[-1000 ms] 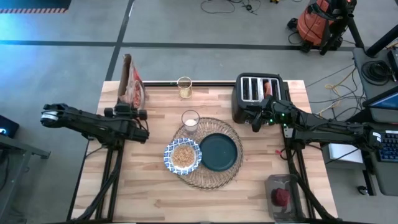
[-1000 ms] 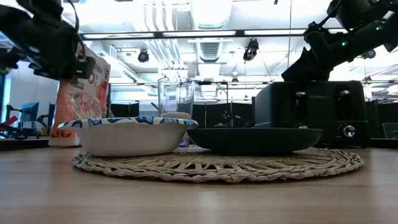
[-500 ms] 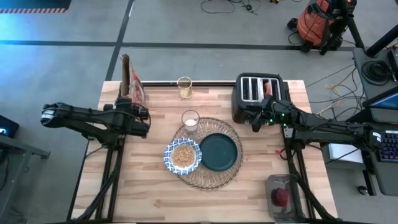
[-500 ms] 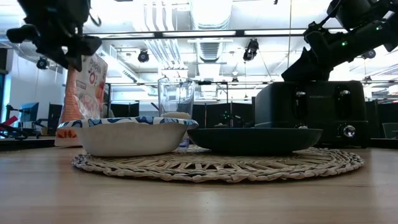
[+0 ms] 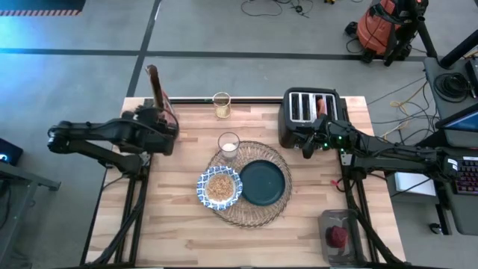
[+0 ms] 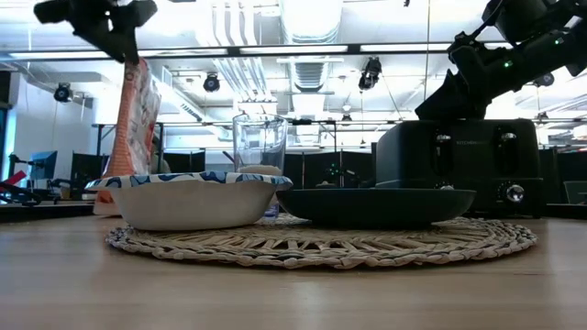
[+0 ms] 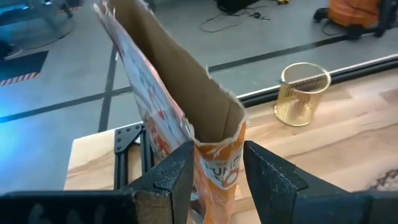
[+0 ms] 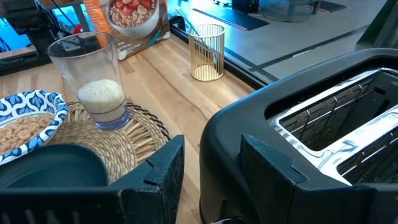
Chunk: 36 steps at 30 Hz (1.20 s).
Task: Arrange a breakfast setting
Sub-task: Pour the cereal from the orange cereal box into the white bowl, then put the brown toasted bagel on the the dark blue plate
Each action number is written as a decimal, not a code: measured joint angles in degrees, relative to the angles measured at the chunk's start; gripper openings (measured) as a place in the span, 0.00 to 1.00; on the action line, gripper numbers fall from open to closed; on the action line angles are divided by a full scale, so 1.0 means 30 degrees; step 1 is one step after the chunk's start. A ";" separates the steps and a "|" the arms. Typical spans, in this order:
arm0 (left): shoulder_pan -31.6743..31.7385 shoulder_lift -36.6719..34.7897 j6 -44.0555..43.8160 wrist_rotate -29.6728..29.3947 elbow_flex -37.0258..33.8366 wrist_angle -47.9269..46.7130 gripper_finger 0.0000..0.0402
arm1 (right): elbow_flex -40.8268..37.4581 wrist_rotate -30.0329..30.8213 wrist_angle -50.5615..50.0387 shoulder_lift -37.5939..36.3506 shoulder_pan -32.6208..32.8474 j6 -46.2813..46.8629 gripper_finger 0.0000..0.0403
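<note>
Left hand on the cereal bag, breakfast setting laid mid-worktop

The left hand (image 7: 214, 180) pinches the upright cereal bag (image 7: 180, 118) between its fingers at the worktop's (image 5: 179, 232) far left corner. Right hand (image 8: 211, 180) hovers part-open, holding nothing, against the black toaster (image 5: 308, 113). On the woven placemat (image 5: 258, 213) sit the patterned bowl (image 5: 219, 187), teal plate (image 5: 262, 181) and clear glass (image 5: 228, 146).
</note>
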 joint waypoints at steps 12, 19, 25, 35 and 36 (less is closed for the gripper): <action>0.0000 -0.0378 0.2156 -0.0241 0.2941 0.0022 0.31 | 0.0000 0.0007 0.0000 0.0001 0.0000 0.0000 0.36; -0.0150 -0.0063 0.5909 -0.0226 0.2453 0.3393 0.31 | 0.0000 0.0000 -0.0007 0.0007 0.0000 0.0000 0.36; -0.0315 -0.0010 1.0990 0.0903 -0.0535 1.0507 0.31 | 0.0000 0.0007 0.0000 0.0004 0.0000 0.0000 0.36; -0.1326 -0.0007 1.6225 -0.0540 -0.6562 2.2159 0.31 | 0.0000 0.0007 0.0000 0.0000 0.0000 0.0000 0.36; -0.1342 -0.0007 1.6428 -0.0114 -0.6756 2.2836 0.31 | 0.0001 0.0004 -0.0001 0.0007 0.0000 0.0000 0.36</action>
